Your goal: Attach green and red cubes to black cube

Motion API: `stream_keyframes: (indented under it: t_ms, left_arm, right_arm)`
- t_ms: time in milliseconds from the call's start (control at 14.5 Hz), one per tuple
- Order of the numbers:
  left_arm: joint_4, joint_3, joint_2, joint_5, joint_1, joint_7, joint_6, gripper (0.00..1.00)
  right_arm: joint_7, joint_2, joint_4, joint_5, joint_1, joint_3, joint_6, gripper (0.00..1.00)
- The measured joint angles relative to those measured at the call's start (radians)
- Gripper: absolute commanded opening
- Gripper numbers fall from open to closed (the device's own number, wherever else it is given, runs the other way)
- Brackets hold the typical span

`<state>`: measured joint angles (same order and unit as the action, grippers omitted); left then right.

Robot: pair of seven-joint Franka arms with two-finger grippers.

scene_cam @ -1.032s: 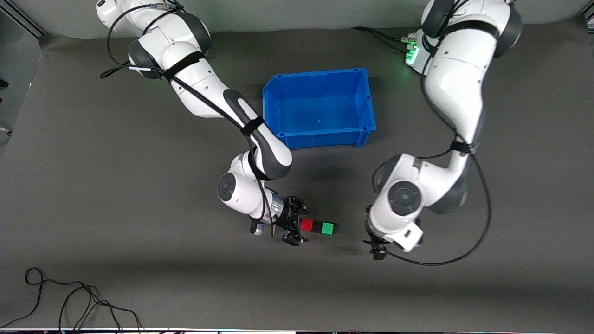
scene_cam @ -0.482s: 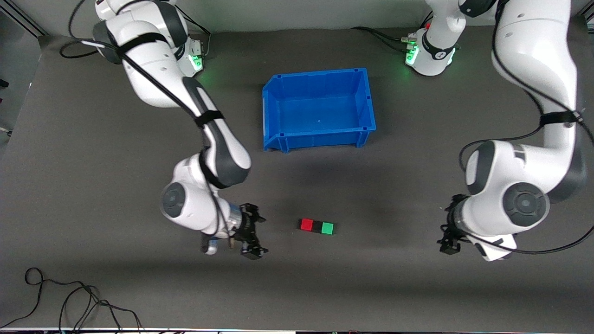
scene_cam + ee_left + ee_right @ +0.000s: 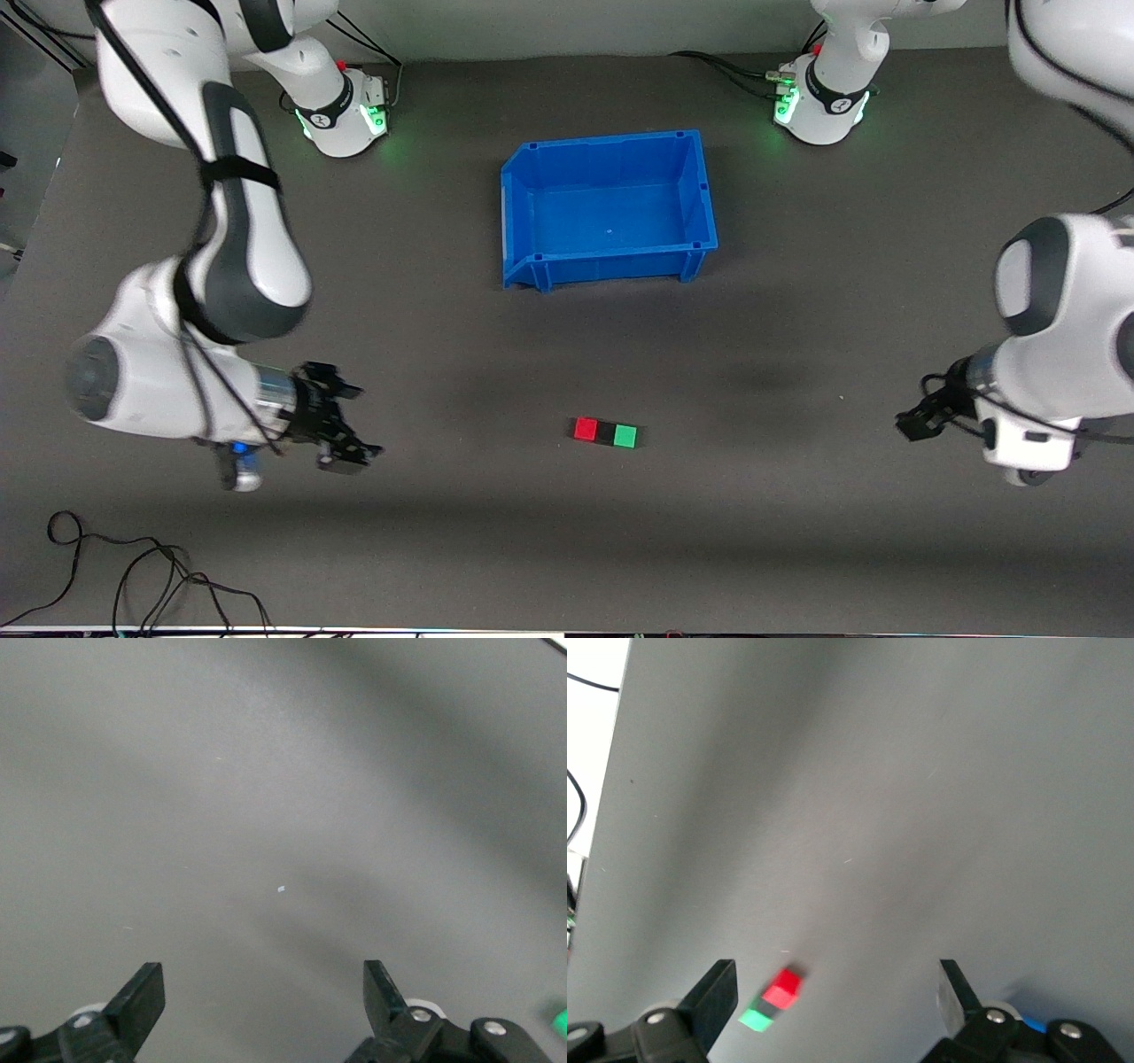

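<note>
The red cube [image 3: 585, 430], the black cube [image 3: 605, 433] and the green cube [image 3: 625, 435] sit joined in one row on the grey mat, black in the middle. My right gripper [image 3: 344, 432] is open and empty, well off toward the right arm's end of the table. Its wrist view shows the red cube [image 3: 785, 986], the black cube [image 3: 767, 1006] and the green cube [image 3: 754, 1020] farther off, ahead of the open gripper [image 3: 837, 992]. My left gripper [image 3: 917, 422] is open and empty toward the left arm's end; in its wrist view the gripper [image 3: 263, 992] frames bare mat.
An empty blue bin [image 3: 611, 266] stands farther from the front camera than the cubes. Loose black cables [image 3: 133, 576] lie at the mat's near edge toward the right arm's end. The arm bases [image 3: 345, 115] [image 3: 819, 97] stand at the back.
Both arms have swung away from the cube row toward their own ends of the table. The right gripper was beside the red cube a second ago. The cubes have not moved.
</note>
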<state>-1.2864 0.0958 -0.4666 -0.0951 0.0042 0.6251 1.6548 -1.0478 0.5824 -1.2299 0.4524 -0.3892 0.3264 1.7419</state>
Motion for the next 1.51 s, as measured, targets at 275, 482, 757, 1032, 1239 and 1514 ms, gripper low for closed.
stream_keyframes:
  t_ms: [275,482,757,1032,1239,1514]
  left_arm:
    - [0.0,0.0,0.099,0.115,0.097,-0.404,-0.064,1.0]
    - [-0.001,0.0,0.154,0.125,0.126,-0.532,-0.091,1.0]
    - [-0.061,0.008,0.268,0.124,0.124,-0.552,-0.117,1.0]
    - [-0.151,0.011,0.385,0.118,0.121,-0.583,-0.135,1.0]
    - [-0.216,-0.009,0.443,0.077,0.094,-0.594,-0.134,1.0]
    - [-0.255,-0.026,0.48,0.07,0.065,-0.601,-0.134,1.0]
  right_arm:
    - [0.201,-0.19,-0.152,-0.163,0.001,0.045,-0.051,1.0]
    - [0.327,-0.313,-0.234,-0.269,-0.001,0.045,-0.057,1.0]
    - [0.586,-0.44,-0.312,-0.332,0.099,0.003,-0.057,1.0]
    - [0.811,-0.51,-0.34,-0.373,0.293,-0.131,-0.057,1.0]
    - [0.941,-0.534,-0.344,-0.388,0.399,-0.235,-0.057,1.0]
    - [1.088,-0.542,-0.345,-0.39,0.422,-0.273,-0.055,1.0]
